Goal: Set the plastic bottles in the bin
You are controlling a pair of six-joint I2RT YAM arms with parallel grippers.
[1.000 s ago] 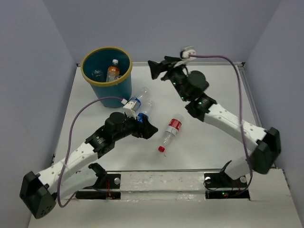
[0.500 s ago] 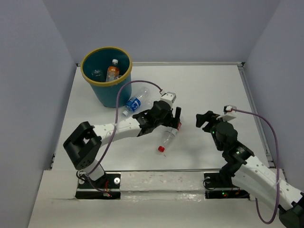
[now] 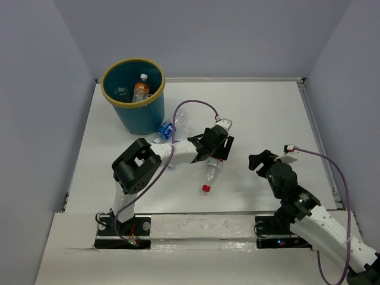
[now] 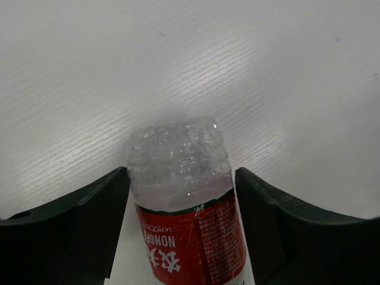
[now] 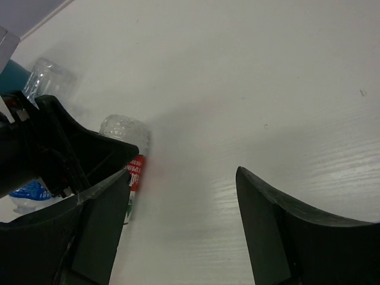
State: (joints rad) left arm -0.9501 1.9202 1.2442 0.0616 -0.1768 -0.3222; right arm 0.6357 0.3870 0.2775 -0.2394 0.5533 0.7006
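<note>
A red-labelled plastic bottle point(image 3: 210, 172) lies on the table with its red cap toward me. My left gripper point(image 3: 216, 154) is down over its base end. In the left wrist view my left gripper point(image 4: 181, 172) is open, with its fingers point(image 4: 95, 208) close on either side of the bottle point(image 4: 178, 172) and a thin gap still showing on the right. A blue-labelled bottle point(image 3: 168, 127) lies beside the teal bin point(image 3: 135, 116). An orange bottle point(image 3: 141, 89) and a clear bottle point(image 3: 122, 92) are inside the bin. My right gripper point(image 3: 257, 160) is open over bare table with nothing between its fingers point(image 5: 279, 225).
The right wrist view shows the red-labelled bottle point(image 5: 135, 172) behind my left gripper's black body point(image 5: 59, 148), with the blue-labelled bottle point(image 5: 27, 193) further left. Grey walls close the table on three sides. Both arms' cables loop above the table.
My left arm left the blue-labelled bottle and reached right over the red-labelled one, and its jaws have narrowed round it. My right arm swung back from the far side to the near right.
</note>
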